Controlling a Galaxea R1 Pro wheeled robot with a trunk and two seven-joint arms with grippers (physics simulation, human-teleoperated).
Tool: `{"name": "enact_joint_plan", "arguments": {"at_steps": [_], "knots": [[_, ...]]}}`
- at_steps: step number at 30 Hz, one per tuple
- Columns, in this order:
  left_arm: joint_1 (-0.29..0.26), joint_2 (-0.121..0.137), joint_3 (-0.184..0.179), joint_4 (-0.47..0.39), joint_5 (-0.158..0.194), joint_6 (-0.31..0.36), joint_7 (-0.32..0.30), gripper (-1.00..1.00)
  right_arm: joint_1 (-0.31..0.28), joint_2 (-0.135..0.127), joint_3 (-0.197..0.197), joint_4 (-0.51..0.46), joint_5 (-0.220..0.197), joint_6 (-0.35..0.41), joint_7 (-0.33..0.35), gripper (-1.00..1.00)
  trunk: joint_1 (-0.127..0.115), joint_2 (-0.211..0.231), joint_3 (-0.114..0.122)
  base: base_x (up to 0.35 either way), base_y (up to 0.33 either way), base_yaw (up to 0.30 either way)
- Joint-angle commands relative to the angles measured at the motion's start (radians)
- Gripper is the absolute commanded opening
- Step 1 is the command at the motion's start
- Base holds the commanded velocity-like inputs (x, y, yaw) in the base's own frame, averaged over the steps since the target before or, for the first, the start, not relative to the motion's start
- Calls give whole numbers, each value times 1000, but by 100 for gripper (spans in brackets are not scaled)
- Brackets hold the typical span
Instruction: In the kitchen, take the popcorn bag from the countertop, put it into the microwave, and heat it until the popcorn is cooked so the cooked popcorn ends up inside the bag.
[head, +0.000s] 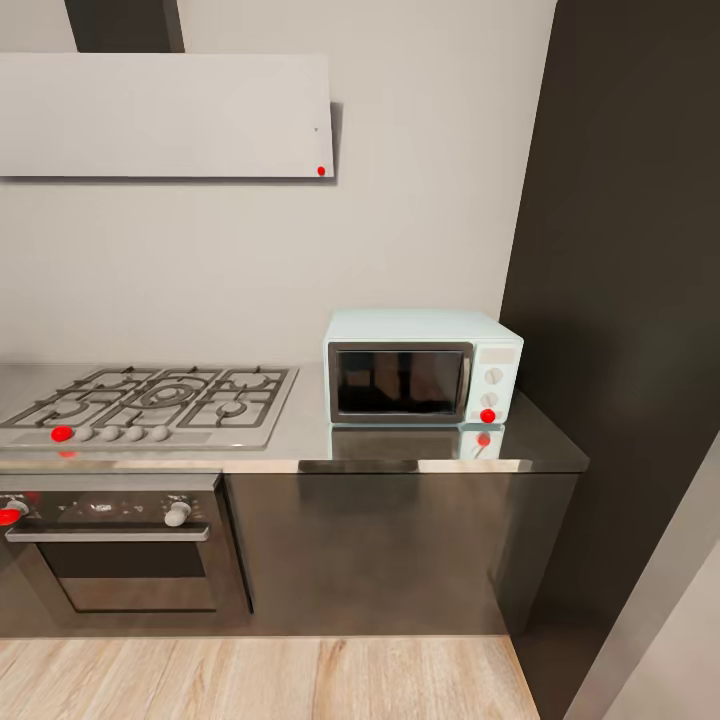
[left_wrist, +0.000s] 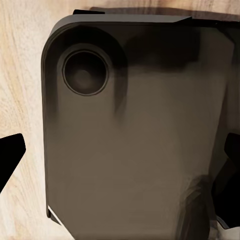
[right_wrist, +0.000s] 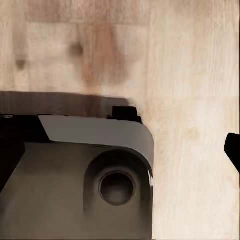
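Note:
The pale mint-blue microwave (head: 422, 367) stands with its dark glass door shut at the right end of the grey steel countertop (head: 400, 450), against the wall. The popcorn bag and the popcorn are out of view. In the left wrist view my left gripper (left_wrist: 120, 165) is open, its black fingertips (left_wrist: 11, 155) wide apart over the robot's dark base (left_wrist: 135, 140) and the wooden floor. In the right wrist view my right gripper (right_wrist: 120, 150) also looks open, one fingertip (right_wrist: 233, 150) at the picture's edge above the floor.
A gas hob (head: 150, 400) with black grates lies left of the microwave, with a steel oven (head: 120, 550) under it and a hood (head: 165, 115) above. A tall dark cabinet (head: 620, 300) bounds the counter on the right. Wooden floor (head: 260, 680) lies in front.

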Motion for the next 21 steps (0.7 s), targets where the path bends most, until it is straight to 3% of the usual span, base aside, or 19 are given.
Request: {"name": "enact_joint_plan", "arguments": {"at_steps": [1, 3, 6, 8, 10, 13, 15, 21], "knots": [[1, 0, 0, -2, 7, -1, 0, 100, 1, 0, 1, -77, 2, 59, 0, 100, 0, 0, -1, 0, 0, 0], [0, 0, -1, -2, 7, -1, 0, 100, -1, -1, -2, -314, 1, 217, -5, 100, 0, 0, -1, 0, 0, 0], [0, 0, -1, -2, 7, -1, 0, 100, -33, 1, -3, -458, 2, 331, -5, 100, 0, 0, -1, 0, 0, 0], [0, 0, -1, -2, 7, -1, 0, 100, -97, 6, -4, -496, 0, 407, -6, 100, 0, 0, -1, 0, 0, 0], [0, 0, -1, -2, 7, -1, 0, 100, -202, 10, -4, -511, -7, 493, -8, 100, 0, 0, -1, 0, 0, 0], [0, 0, -2, -2, 7, -1, 0, 100, -331, 13, -4, -515, -7, 532, -6, 100, 0, 0, -1, 0, 0, 0], [0, 0, -2, -2, 7, -1, 0, 100, -387, 14, -4, -516, -13, 542, -5, 100, 0, 0, -1, 0, 0, 0], [1, 0, -2, -2, 7, -1, 0, 100, -570, 11, -11, -572, -16, 687, -7, 100, 0, 0, -1, 0, 0, 0]]}}
